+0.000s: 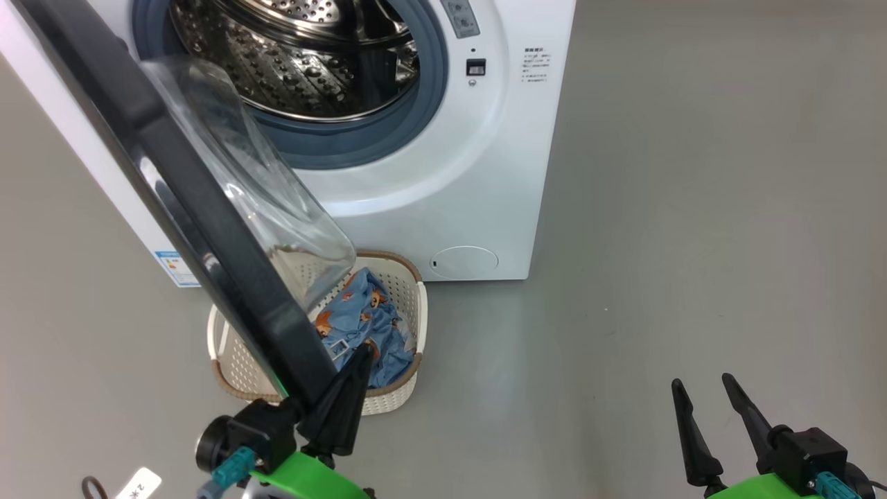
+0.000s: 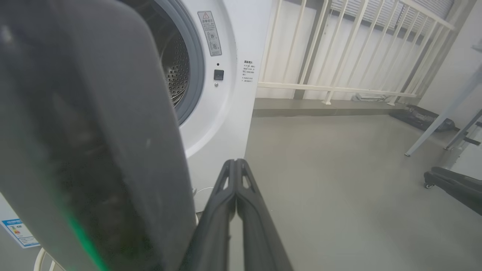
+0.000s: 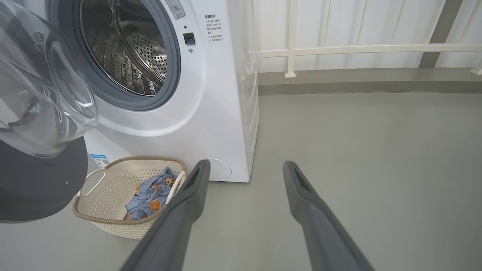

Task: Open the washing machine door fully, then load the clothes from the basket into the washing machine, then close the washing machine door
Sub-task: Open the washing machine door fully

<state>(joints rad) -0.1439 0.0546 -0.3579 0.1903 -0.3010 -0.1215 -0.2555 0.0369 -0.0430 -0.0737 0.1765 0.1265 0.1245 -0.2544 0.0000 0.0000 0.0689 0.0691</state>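
Washing machine door (image 1: pixel 201 229) stands swung out from the washing machine (image 1: pixel 471 194), its glass bowl above the basket (image 1: pixel 410 277) holding the clothes (image 1: pixel 367 326). Left hand (image 1: pixel 362 357), fingers pressed together, sits just beside the door's lower rim. Right hand (image 1: pixel 701 381), fingers apart, hangs empty over the floor (image 1: pixel 693 208).

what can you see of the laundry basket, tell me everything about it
A cream-white plastic basket with small holes all over its walls, a brown woven-look rim and a white loop handle on each side. Rounded rectangular, upright on the grey floor, close in front of the washing machine, below its open door. It holds a small bundle of light blue printed clothes lying toward one end; the rest is bare.
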